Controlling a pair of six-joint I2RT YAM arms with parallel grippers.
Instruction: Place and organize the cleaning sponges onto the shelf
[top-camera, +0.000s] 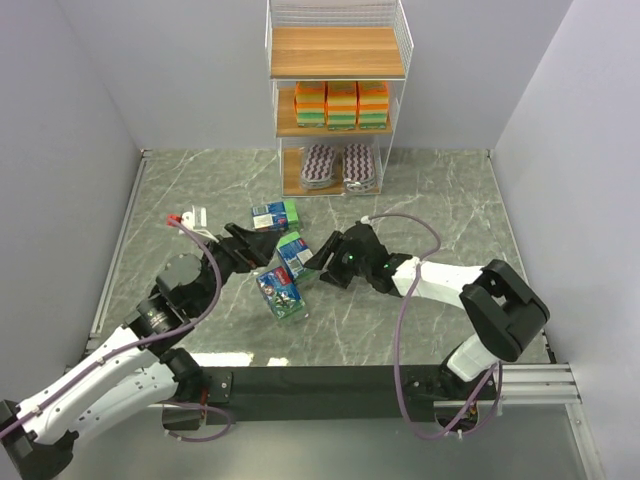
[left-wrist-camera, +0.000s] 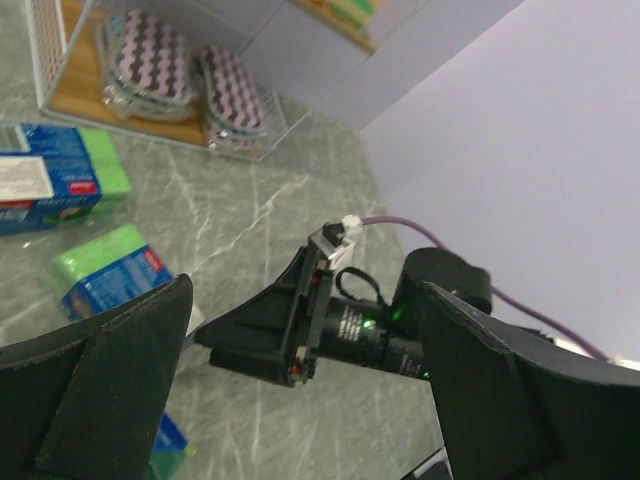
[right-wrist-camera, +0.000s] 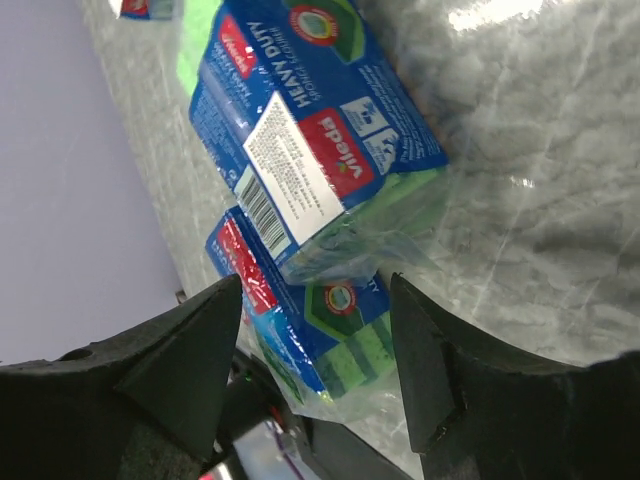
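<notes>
Three blue-green sponge packs lie on the marble table (top-camera: 450, 210): one farthest back (top-camera: 275, 215), a middle one (top-camera: 293, 255) and a near one (top-camera: 282, 293). My right gripper (top-camera: 318, 262) reaches the middle pack from the right. In the right wrist view its open jaws (right-wrist-camera: 316, 285) straddle one end of a pack (right-wrist-camera: 345, 325), with another pack (right-wrist-camera: 300, 130) lying beyond. My left gripper (top-camera: 262, 245) is wide open just left of the packs, holding nothing; its wrist view frames the right gripper (left-wrist-camera: 270, 340) between the fingers (left-wrist-camera: 100, 380). The shelf (top-camera: 338, 90) stands at the back.
Orange sponges (top-camera: 342, 104) fill the shelf's middle tier and purple-striped pads (top-camera: 338, 165) sit on the bottom tier; the top board (top-camera: 336, 50) is bare. A small red-and-white cable connector sits on my left arm's wrist. Walls close in on three sides.
</notes>
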